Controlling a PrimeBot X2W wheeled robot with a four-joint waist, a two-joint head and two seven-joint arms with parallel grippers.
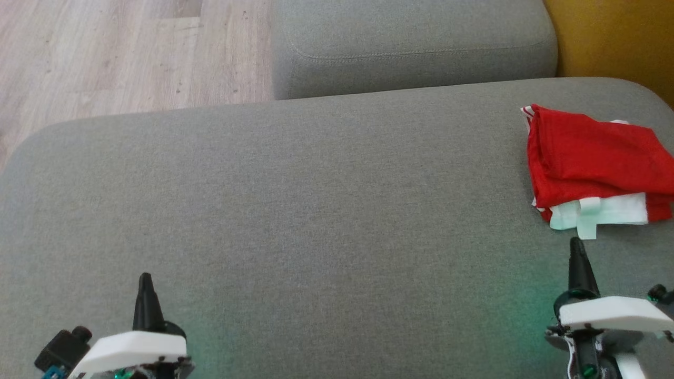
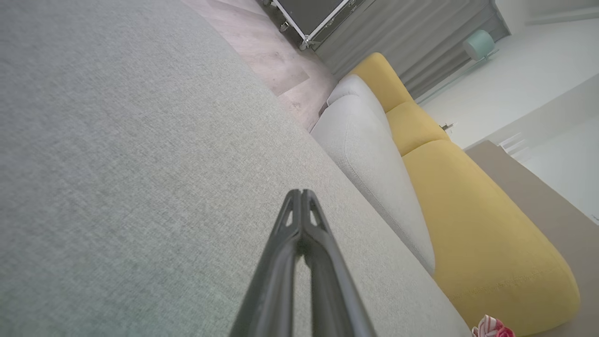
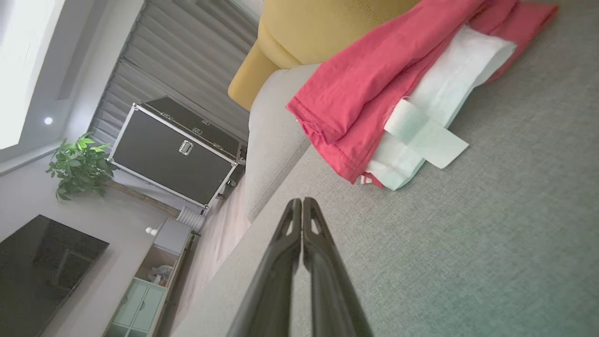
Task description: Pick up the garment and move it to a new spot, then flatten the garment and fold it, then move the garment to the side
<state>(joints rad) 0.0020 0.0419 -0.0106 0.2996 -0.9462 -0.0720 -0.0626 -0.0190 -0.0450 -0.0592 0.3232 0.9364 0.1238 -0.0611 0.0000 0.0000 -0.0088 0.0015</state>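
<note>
The right gripper [image 1: 577,248] is found with its two dark fingers pressed together and nothing between them. Its tip is held just short of the red cloth garment with a white panel and a loose white label [image 1: 590,150], and no contact is seen. The left gripper [image 1: 146,281] is likewise closed and empty, well apart on the other side, over bare upholstery.

The garment is seen lying in a compact, layered, roughly rectangular stack at the far right of the grey woven sofa seat [image 1: 316,210], near the mustard-yellow sofa section [image 1: 616,37]. Its edges are roughly aligned, though the label is seen protruding at the near side.

On this evidence the folding and the move to the side are judged done. Nothing beyond withdrawal of the arms is judged outstanding.
</note>
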